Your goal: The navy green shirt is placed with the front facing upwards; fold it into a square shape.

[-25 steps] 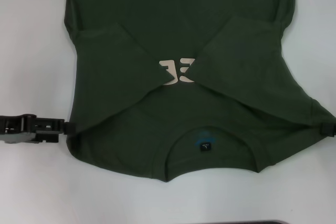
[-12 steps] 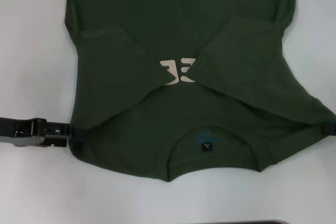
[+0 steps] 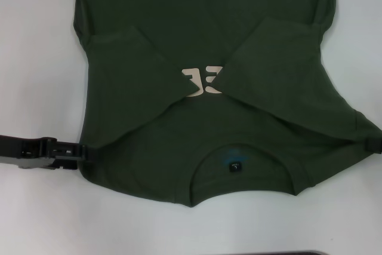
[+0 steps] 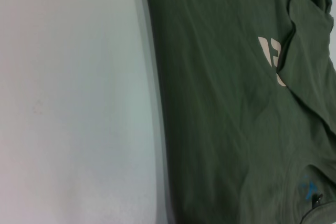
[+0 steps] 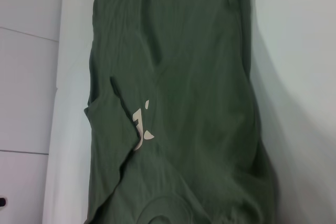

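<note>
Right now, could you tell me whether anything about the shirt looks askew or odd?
Slightly. On the navy green shirt both sleeves are folded in, yet unevenly: the two flaps meet at a slant over the cream letters, hiding part of them. The left gripper and right gripper sit at its shoulder edges. No damage shows.

Left gripper [image 3: 83, 150]: black, blocky, with grey housing panels and ribbed segments. Right gripper [image 3: 373, 145]: only a small black tip shows at the frame edge.

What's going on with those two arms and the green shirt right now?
Left gripper at the shirt's left edge, right gripper at its right edge. Both sleeves folded in over cream letters. Nothing in the way.
</note>
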